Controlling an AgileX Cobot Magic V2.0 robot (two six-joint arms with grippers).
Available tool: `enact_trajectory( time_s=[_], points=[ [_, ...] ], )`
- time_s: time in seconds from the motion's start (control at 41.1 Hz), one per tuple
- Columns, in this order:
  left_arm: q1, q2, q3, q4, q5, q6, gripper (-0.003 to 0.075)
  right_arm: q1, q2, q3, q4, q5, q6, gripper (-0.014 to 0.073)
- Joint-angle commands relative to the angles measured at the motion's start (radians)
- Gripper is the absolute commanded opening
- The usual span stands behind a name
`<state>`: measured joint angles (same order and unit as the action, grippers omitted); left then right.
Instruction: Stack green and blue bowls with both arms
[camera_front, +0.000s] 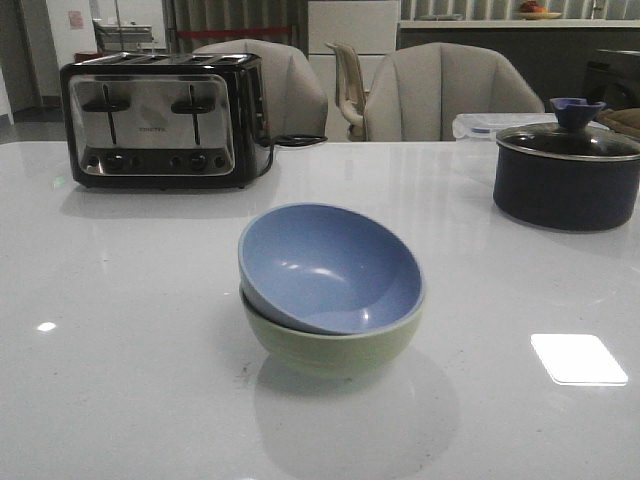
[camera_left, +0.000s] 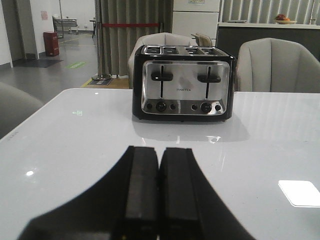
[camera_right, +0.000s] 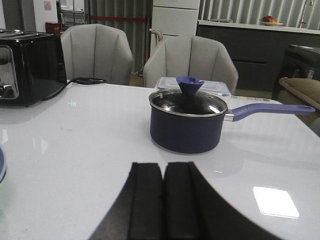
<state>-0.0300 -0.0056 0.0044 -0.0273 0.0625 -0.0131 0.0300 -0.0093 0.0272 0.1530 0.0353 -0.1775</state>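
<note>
From the front view I see the blue bowl (camera_front: 330, 268) sitting inside the green bowl (camera_front: 335, 342) near the middle of the white bench (camera_front: 120, 380), tipped so its rim rides higher on my left and dips toward the right, where it meets the green rim. Neither arm shows in this view. Behind and to the left stands a black and chrome four-slot toaster (camera_front: 165, 120) with its cord (camera_front: 295, 140) trailing to the right; off to the right sits a dark navy pot (camera_front: 568, 170) under a glass lid with a blue knob (camera_front: 577, 110), well apart from the bowls. Grey chairs (camera_front: 440, 95) line the far edge. On the left wrist view the left gripper (camera_left: 159, 192) has its jaws pressed together with nothing between them — only a thin seam shows — and it hangs over bare bench facing the toaster (camera_left: 182, 82). On the right wrist view the right gripper (camera_right: 163, 200) is the same, jaws closed flat against each other and empty, pointed toward the pot (camera_right: 186, 122), whose purple handle (camera_right: 272, 109) sticks out to one side. A sliver of the blue bowl (camera_right: 1, 165) shows at that picture's edge, apart from the jaws.
</note>
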Motion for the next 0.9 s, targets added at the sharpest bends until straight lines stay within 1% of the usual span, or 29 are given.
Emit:
enact_trajectory(
  time_s=[0.0, 0.049, 0.097, 0.146, 0.195, 0.875],
  points=[
    [0.002, -0.019, 0.020, -0.005, -0.090, -0.012, 0.0102, -0.004, -0.021, 0.000, -0.010, -0.111, 0.005, 0.0040],
    [0.002, -0.019, 0.020, -0.005, -0.090, -0.012, 0.0102, -0.004, -0.021, 0.000, -0.035, -0.131, 0.037, 0.0040],
    [0.002, -0.019, 0.020, -0.005, -0.090, -0.012, 0.0102, -0.004, -0.021, 0.000, -0.081, -0.149, 0.098, 0.0040],
    [0.002, -0.019, 0.020, -0.005, -0.090, -0.012, 0.0102, -0.004, -0.021, 0.000, -0.136, -0.157, 0.153, 0.0040],
    [0.002, -0.019, 0.020, -0.005, -0.090, -0.012, 0.0102, -0.004, -0.021, 0.000, -0.161, -0.153, 0.184, 0.0040],
    [0.002, -0.019, 0.020, -0.005, -0.090, -0.012, 0.0102, -0.005, -0.021, 0.000, -0.166, -0.144, 0.189, 0.0040]
  ],
)
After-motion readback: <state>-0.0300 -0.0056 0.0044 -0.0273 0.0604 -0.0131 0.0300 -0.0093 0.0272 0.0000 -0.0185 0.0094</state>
